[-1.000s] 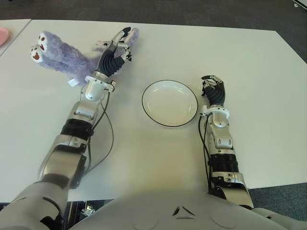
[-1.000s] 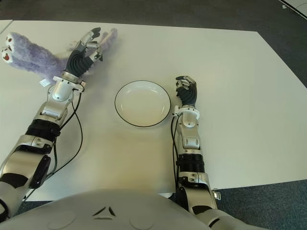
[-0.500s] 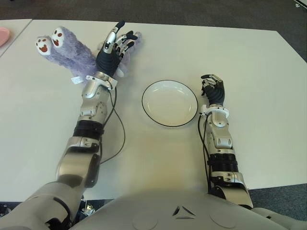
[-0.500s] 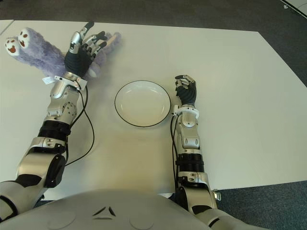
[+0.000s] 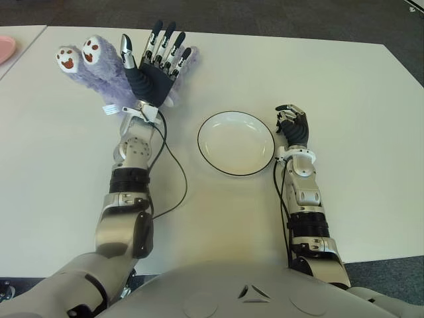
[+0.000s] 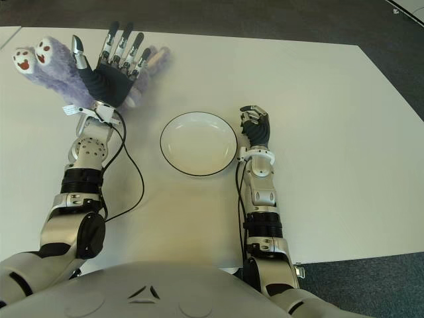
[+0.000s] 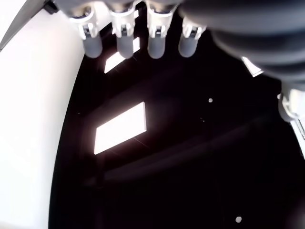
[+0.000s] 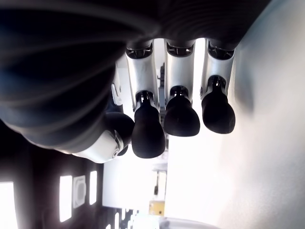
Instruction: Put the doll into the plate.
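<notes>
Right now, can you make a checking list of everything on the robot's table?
Surface: white table, bare around the things.
Job's things: purple doll lying far left; white plate in the middle, nothing in it.
Clutter: pink thing at the far left edge.
Robot hands: left robot hand spread open over the doll, holding nothing; right robot hand curled beside the plate's right.
Cables: black cable along the left arm.
Surroundings: dark floor.

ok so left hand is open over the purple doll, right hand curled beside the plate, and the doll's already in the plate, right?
Not quite. The doll isn't in the plate: the left eye view shows the plate holding nothing and the doll lying on the table off to the plate's left. The rest holds: left hand open, fingers spread, over the doll; right hand curled to the right of the plate.
</notes>
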`<state>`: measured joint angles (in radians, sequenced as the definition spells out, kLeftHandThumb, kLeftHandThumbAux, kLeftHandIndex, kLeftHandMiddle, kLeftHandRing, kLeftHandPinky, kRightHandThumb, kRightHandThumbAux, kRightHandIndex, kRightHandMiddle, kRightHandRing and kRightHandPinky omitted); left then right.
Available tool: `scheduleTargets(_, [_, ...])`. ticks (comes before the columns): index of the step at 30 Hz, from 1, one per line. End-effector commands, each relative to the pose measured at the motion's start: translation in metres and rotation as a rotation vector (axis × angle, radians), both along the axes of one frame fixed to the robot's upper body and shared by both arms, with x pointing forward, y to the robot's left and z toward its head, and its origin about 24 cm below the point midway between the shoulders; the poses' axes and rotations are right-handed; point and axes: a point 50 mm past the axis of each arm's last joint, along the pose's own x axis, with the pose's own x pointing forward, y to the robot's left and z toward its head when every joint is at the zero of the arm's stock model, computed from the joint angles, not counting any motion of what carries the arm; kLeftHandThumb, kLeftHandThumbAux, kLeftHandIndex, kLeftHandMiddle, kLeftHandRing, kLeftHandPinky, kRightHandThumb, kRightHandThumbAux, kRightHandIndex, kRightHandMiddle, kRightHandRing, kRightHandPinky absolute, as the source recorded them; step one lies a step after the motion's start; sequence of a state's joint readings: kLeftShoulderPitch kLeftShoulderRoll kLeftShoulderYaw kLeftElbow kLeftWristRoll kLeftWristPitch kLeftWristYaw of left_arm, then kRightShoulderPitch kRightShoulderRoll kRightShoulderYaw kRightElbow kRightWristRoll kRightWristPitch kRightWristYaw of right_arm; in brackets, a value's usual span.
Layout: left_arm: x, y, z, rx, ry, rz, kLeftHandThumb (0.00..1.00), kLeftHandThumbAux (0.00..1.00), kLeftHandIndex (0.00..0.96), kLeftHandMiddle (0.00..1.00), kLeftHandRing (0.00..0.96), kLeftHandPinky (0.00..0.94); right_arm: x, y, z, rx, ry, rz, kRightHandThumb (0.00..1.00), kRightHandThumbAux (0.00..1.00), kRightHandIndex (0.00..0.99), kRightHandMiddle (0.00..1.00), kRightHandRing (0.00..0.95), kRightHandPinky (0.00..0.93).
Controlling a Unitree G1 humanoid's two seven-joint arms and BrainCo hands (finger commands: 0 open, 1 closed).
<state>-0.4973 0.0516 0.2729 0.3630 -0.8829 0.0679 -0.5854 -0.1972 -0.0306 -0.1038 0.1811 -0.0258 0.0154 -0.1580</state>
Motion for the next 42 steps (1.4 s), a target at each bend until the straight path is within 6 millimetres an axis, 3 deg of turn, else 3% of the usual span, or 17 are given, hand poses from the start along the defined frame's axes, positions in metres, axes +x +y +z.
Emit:
scheduleTargets(1, [-0.002, -0.001, -0.005, -0.010, 0.011, -0.020, 0.138, 0.320, 0.000, 0.000, 0.000, 0.000, -0.020, -0.005, -0.035, 0.031, 0.129, -0.020, 0.714, 0.711, 0.443, 0.771, 0.787, 0.729])
scheduleTargets(17, [-0.003, -0.001, -0.004, -0.015, 0.007, 0.002, 0.142, 0.326, 0.000, 0.000, 0.000, 0.000, -0.019, -0.005, -0.037, 0.031, 0.125, -0.012, 0.713, 0.712, 0.442, 0.770, 0.784, 0.722])
scheduleTargets(23, [-0.004, 0.002, -0.002, 0.079, -0.019, 0.064, 0.128, 0.341, 0.000, 0.000, 0.000, 0.000, -0.019, -0.006, -0.038, 0.035, 0.126, -0.012, 0.712, 0.712, 0.442, 0.764, 0.779, 0.721])
scheduleTargets(26, [-0.005, 0.007, 0.001, 0.248, -0.064, 0.187, 0.111, 0.358, 0.000, 0.000, 0.000, 0.000, -0.019, -0.006, -0.039, 0.034, 0.126, -0.013, 0.712, 0.712, 0.442, 0.764, 0.780, 0.722])
scheduleTargets(30, [-0.017, 0.010, 0.018, 0.717, -0.239, 0.523, 0.099, 0.404, 0.000, 0.000, 0.000, 0.000, -0.019, -0.006, -0.038, 0.024, 0.127, -0.011, 0.712, 0.712, 0.442, 0.765, 0.781, 0.725])
scheduleTargets(34, [-0.030, 0.004, 0.032, 1.037, -0.409, 0.739, 0.108, 0.433, 0.000, 0.000, 0.000, 0.000, -0.018, -0.005, -0.037, 0.019, 0.129, -0.006, 0.712, 0.712, 0.442, 0.766, 0.781, 0.730])
scheduleTargets(37, [-0.025, 0.009, 0.029, 1.379, -0.472, 0.933, 0.161, 0.382, 0.000, 0.000, 0.000, 0.000, -0.018, -0.003, -0.037, 0.019, 0.130, -0.002, 0.712, 0.712, 0.442, 0.770, 0.784, 0.742])
scheduleTargets(42, [-0.021, 0.012, 0.026, 1.605, -0.490, 1.096, 0.187, 0.277, 0.000, 0.000, 0.000, 0.000, -0.017, -0.001, -0.036, 0.025, 0.133, -0.004, 0.714, 0.711, 0.443, 0.772, 0.779, 0.759])
